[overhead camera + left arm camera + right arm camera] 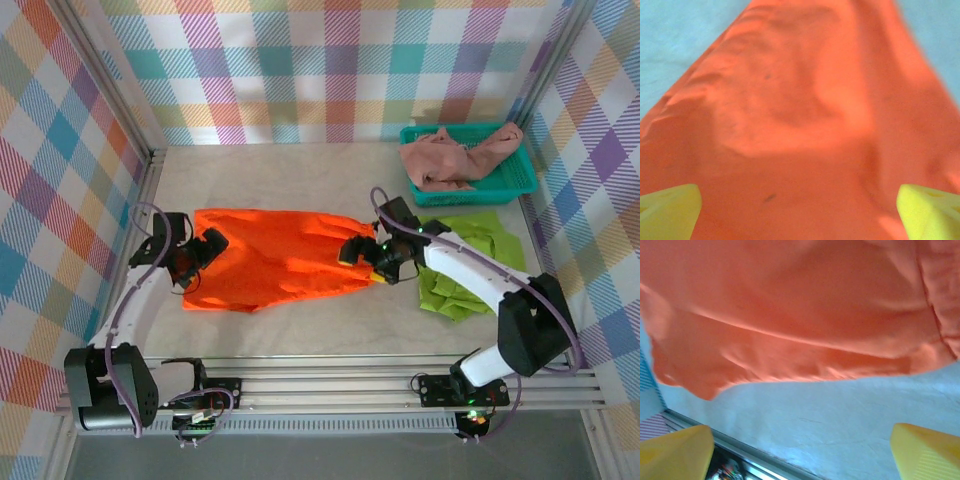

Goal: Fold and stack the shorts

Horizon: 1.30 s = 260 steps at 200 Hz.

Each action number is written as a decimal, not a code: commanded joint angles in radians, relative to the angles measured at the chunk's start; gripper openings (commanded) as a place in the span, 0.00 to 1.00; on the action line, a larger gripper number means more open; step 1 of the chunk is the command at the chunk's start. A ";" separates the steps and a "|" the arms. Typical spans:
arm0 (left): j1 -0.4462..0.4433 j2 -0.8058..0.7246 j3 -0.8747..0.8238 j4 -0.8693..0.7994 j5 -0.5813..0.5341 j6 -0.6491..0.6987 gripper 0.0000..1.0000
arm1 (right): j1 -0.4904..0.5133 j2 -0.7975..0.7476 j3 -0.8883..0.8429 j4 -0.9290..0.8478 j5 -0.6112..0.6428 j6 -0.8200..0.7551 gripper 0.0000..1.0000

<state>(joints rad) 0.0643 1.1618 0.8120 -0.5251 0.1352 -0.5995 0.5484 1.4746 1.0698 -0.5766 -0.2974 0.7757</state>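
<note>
A: What is seen from the top camera?

B: The orange shorts (275, 258) are spread flat on the table (300, 170), near its middle. The left gripper (205, 247) is set at their left end and the right gripper (352, 250) at their right end. The lime green shorts (470, 265) are crumpled just right of them, partly under the right arm. The pink shorts (455, 155) are heaped in the teal basket (520, 182) at the far right.

A: And from the left wrist?

B: Orange cloth is seen beneath. The left fingertips (670, 212) are held wide apart, with nothing gripped.

A: From the right wrist?

B: An edge of the orange cloth is seen ahead, with bare table nearer the camera. The right fingertips (675, 452) are spread wide too, and nothing is held between those 2
</note>
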 commanded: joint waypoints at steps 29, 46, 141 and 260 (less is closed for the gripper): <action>-0.078 -0.053 -0.023 0.020 0.117 -0.085 1.00 | -0.069 0.153 0.251 -0.009 0.003 -0.095 0.99; -0.128 -0.050 -0.076 0.065 0.105 -0.111 1.00 | -0.103 0.251 0.312 0.002 -0.022 -0.092 0.98; -0.198 0.096 -0.331 0.238 0.001 -0.120 1.00 | -0.194 0.532 0.483 0.047 -0.109 -0.072 0.97; -0.199 0.080 -0.329 0.168 -0.051 -0.122 1.00 | -0.248 0.633 0.445 0.105 -0.142 -0.098 0.96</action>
<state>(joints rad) -0.1299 1.2457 0.5045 -0.1631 0.1246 -0.7185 0.3069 2.1136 1.5635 -0.4969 -0.4252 0.6945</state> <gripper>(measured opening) 0.999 0.964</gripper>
